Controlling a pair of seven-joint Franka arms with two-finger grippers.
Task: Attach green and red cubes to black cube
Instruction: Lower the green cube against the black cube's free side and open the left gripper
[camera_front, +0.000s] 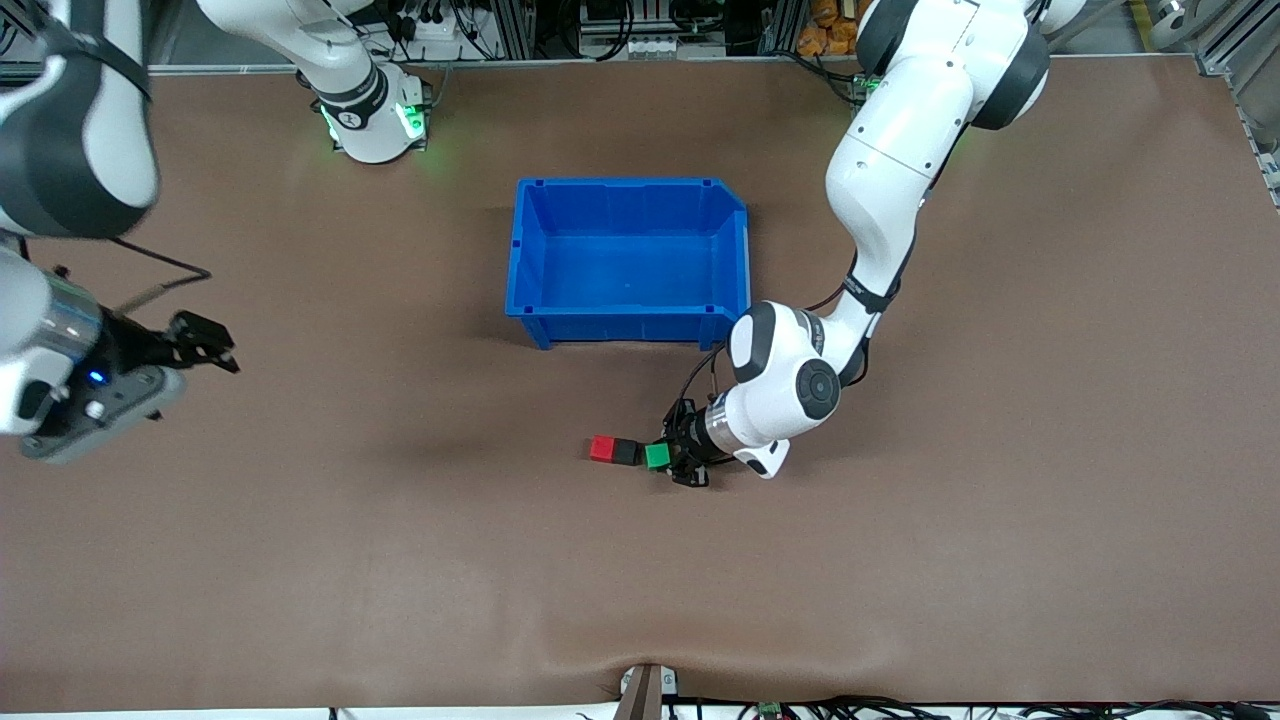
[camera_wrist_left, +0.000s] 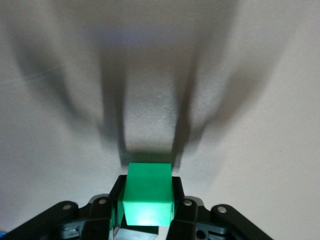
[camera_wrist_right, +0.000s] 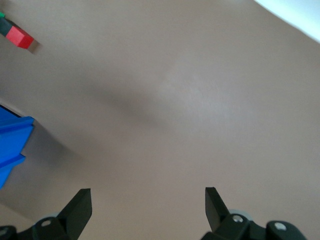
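The red cube (camera_front: 602, 449) and the black cube (camera_front: 626, 453) sit joined side by side on the brown table, nearer the front camera than the blue bin. My left gripper (camera_front: 676, 460) is shut on the green cube (camera_front: 657, 457), low at the table, right beside the black cube on its left-arm side. I cannot tell whether they touch. In the left wrist view the green cube (camera_wrist_left: 148, 192) sits between the left gripper's (camera_wrist_left: 149, 184) black fingers (camera_wrist_left: 117, 194). My right gripper (camera_front: 207, 345) is moving, open and empty over the right arm's end of the table. It also shows in its wrist view (camera_wrist_right: 147, 197), with the red cube (camera_wrist_right: 20, 36) far off.
An empty blue bin (camera_front: 625, 184) stands mid-table, closer to the robots' bases than the cubes. Its corner shows in the right wrist view (camera_wrist_right: 10, 145). Cables run along the table's front edge (camera_front: 640, 690).
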